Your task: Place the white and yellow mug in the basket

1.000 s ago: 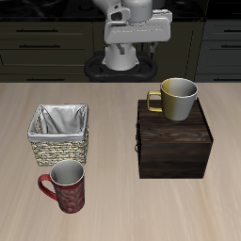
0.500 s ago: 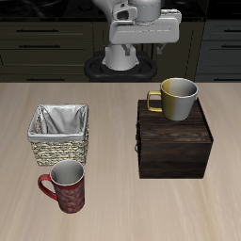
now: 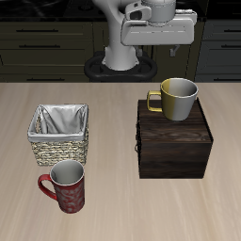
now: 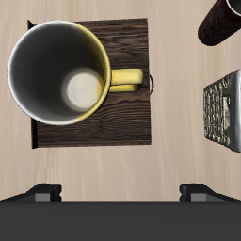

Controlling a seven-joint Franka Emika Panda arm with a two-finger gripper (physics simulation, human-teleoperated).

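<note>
The white and yellow mug [image 3: 177, 98] stands upright on a dark brown wooden box [image 3: 174, 143], its handle pointing toward the basket's side. It also shows from above in the wrist view [image 4: 58, 73], with a pale inside. The basket [image 3: 59, 134], woven, with a grey cloth lining, stands on the table apart from the box; its edge shows in the wrist view [image 4: 224, 111]. My gripper [image 3: 160, 41] hangs high above the table's back, behind and above the mug. In the wrist view the gripper [image 4: 120, 193] has its fingertips [image 4: 41, 192] wide apart and holds nothing.
A dark red patterned mug [image 3: 66, 185] stands in front of the basket, near the table's front edge; it also shows in the wrist view [image 4: 224, 21]. The robot's base [image 3: 120, 64] is at the table's back, with dark cabinets behind.
My gripper has moved sideways over the last second, from above the table's back middle toward the box and the mug. Nothing on the table has moved.
</note>
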